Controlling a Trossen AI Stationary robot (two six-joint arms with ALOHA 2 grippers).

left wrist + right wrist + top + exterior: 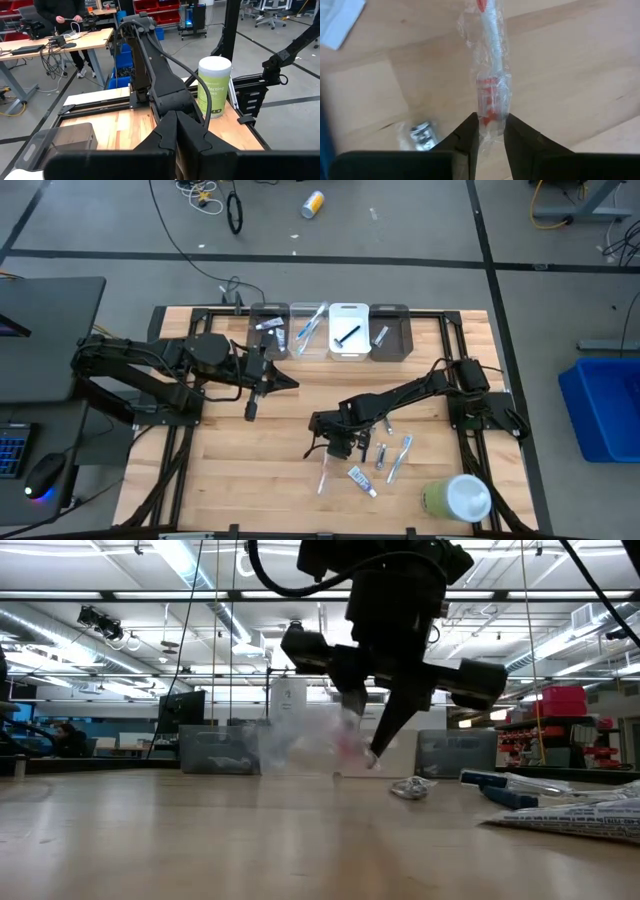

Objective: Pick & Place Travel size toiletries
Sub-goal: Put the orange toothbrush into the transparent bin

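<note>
My right gripper (333, 448) hovers over the table's middle, shut on a pink-and-white toothbrush in a clear wrapper (490, 60), seen as a pale streak (324, 473) in the high view. More toiletries lie flat on the wood to its right: small tubes (382, 454), a blue toothbrush (401, 455) and a white-blue toothpaste tube (362, 480). A small grey tube (421, 132) lies close to the fingers. My left gripper (288, 383) waits shut above the table left of centre, holding nothing. My right gripper pinches the wrapped toothbrush between its two fingers at one end of it (490, 117), coming from above and pointing down. The fingers lie across the handle. The low view shows the toothbrush (347, 738) lifted clear of the table, its free end reaching toward the near edge.
A row of bins stands at the far edge: clear ones (270, 330) (388, 332) and a white one (348, 330), with items inside. A large green-and-white round container (458, 498) lies near the right near corner. Bare wood stretches left of the right gripper.
</note>
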